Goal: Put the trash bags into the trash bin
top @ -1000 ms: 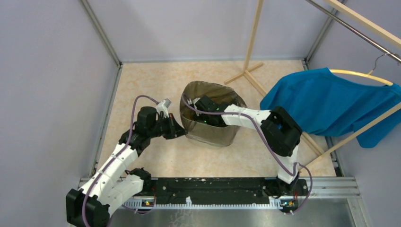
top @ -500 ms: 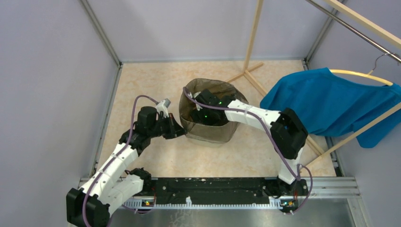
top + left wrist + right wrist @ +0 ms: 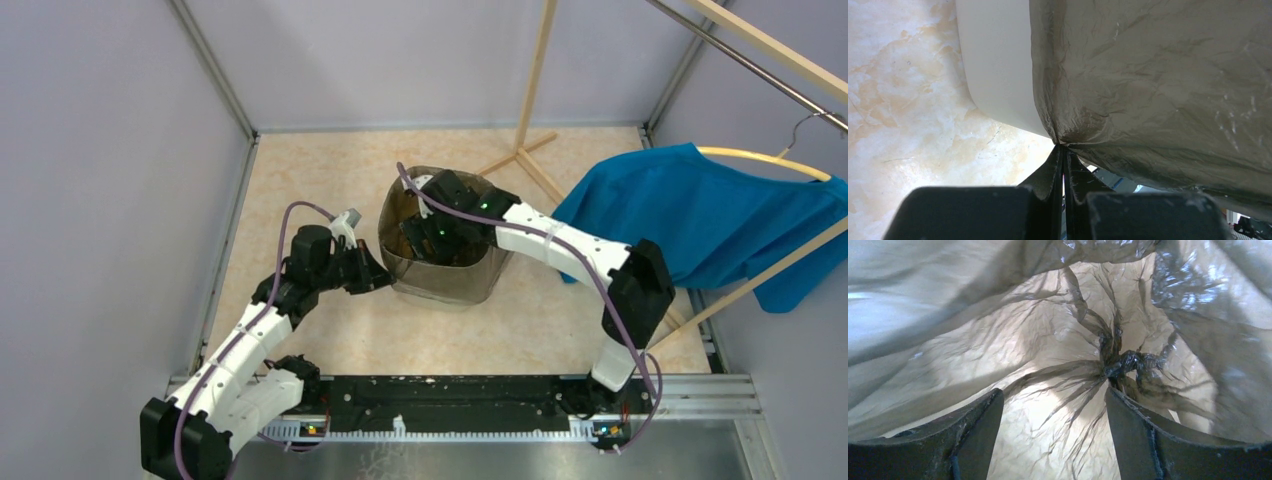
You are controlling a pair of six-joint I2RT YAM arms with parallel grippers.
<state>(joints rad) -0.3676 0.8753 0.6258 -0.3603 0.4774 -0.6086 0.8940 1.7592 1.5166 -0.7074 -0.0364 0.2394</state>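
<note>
The cream trash bin (image 3: 440, 283) stands mid-floor, lined and draped by the wrinkly grey-brown trash bag (image 3: 395, 262). The bag hangs down the bin's outer wall (image 3: 998, 60), with its film (image 3: 1158, 75) bunched to a point at my left gripper (image 3: 1063, 150). That gripper (image 3: 378, 281) sits at the bin's left side, shut on the bag's edge. My right gripper (image 3: 415, 232) reaches down inside the bin. In the right wrist view its jaws (image 3: 1053, 405) stand wide apart with only bag film behind them; beyond the right fingertip (image 3: 1115, 395) lies the bag's gathered bottom knot (image 3: 1120, 362).
A blue garment (image 3: 700, 220) hangs on a hanger from a wooden rack (image 3: 530, 100) at the right, close to the right arm's elbow. Grey walls enclose the beige marbled floor (image 3: 300, 180). A black rail (image 3: 440, 400) runs along the near edge.
The right gripper has risen inside the bin and its jaws have spread apart. The right elbow swung rightward. The left arm held still.
</note>
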